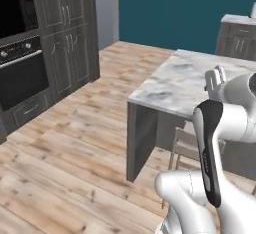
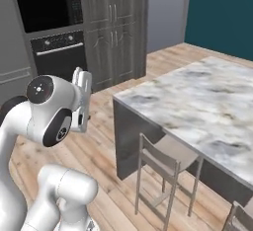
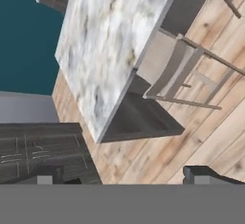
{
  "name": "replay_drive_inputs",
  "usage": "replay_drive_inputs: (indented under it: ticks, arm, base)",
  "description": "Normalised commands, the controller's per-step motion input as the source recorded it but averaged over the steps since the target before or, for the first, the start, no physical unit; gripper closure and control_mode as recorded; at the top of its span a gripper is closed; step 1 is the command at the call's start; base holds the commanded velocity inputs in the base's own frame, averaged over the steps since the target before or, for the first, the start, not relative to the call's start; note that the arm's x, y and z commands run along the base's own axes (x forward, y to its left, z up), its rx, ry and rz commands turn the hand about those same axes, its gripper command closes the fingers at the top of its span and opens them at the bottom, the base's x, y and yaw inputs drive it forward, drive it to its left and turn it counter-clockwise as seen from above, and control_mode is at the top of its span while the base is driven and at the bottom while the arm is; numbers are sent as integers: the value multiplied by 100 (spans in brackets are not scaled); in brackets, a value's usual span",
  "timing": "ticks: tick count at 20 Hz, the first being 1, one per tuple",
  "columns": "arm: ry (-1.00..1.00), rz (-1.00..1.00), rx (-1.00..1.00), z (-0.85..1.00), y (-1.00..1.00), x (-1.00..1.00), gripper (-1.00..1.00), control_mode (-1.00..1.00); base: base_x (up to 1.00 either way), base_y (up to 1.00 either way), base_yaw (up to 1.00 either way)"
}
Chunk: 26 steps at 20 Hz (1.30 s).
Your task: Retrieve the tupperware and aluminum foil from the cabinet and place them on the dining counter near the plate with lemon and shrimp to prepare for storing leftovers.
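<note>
The dining counter (image 1: 185, 78) (image 2: 197, 96) is a long white-and-grey marble island, and its near end lies ahead of the arm. My gripper (image 3: 123, 175) is open, its two dark fingertips (image 3: 45, 176) far apart with nothing between them. It is raised in the air short of the counter's corner (image 3: 103, 132), over the wood floor. The white hand (image 1: 214, 80) (image 2: 81, 94) shows beside the arm's elbow. The tupperware, the aluminum foil and the plate with lemon and shrimp are out of view.
A grey stool (image 1: 187, 145) (image 2: 163, 161) (image 3: 167, 60) is tucked under the counter's near side. Tall grey units with a built-in oven (image 1: 20, 68) (image 2: 57, 55) and microwave line the left wall. Grey drawer units with a small marble top (image 1: 240, 28) stand far right. Open wood floor (image 1: 75, 138) lies between.
</note>
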Motion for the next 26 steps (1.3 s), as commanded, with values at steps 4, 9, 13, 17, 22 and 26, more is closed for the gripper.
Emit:
replay_drive_inputs:
  ticks: [4,9,13,17,22,26]
  arm:
    - [0,0,0,0,0,0,-100,100]
    - [0,0,0,0,0,0,-100,100]
    - [0,0,0,0,0,0,-100,100]
    - [0,0,0,0,0,0,-100,100]
    - [0,0,0,0,0,0,-100,100]
    - [0,0,0,0,0,0,-100,100]
  base:
    - [55,100,-25]
    - [48,100,-40]
    - [48,100,-45]
    - [52,100,-42]
    - [53,100,-33]
    - [69,75,-26]
